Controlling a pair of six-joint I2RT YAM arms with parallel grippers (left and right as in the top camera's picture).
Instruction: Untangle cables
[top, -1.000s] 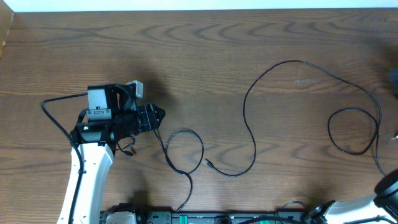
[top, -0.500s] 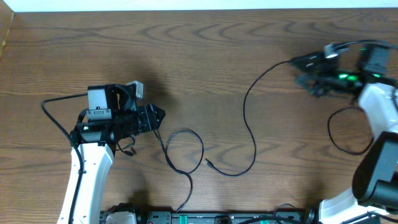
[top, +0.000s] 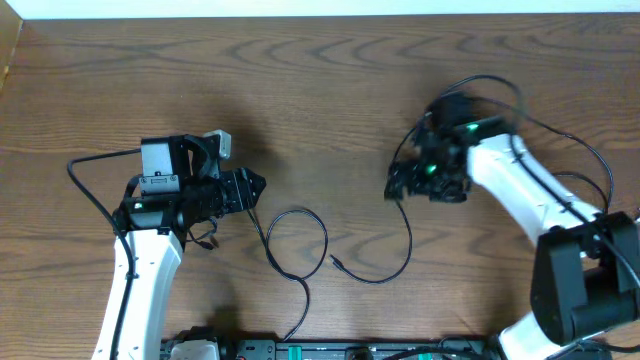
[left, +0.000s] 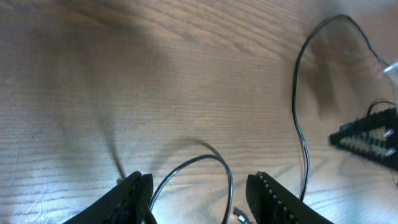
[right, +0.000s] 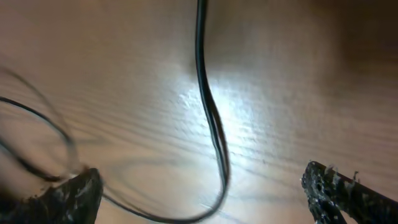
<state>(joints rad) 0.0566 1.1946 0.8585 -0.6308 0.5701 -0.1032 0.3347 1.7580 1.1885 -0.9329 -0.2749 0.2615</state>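
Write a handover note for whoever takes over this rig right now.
Left gripper: open, empty, well above the small loop of the black cable.
Right gripper: open, empty, straddling the cable's long run mid-table, not gripping it.
Cable: spread loosely over the table; no white cable in view.
Done: nothing grasped yet.
Left: grip the cable and open out its loops.

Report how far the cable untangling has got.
Done: the black cable lies mostly spread out on the table; no white one shows. In hand: the open right claw hangs over its middle stretch, gripping nothing; the left claw is open too. Left: the small loop by the left claw is not opened out.
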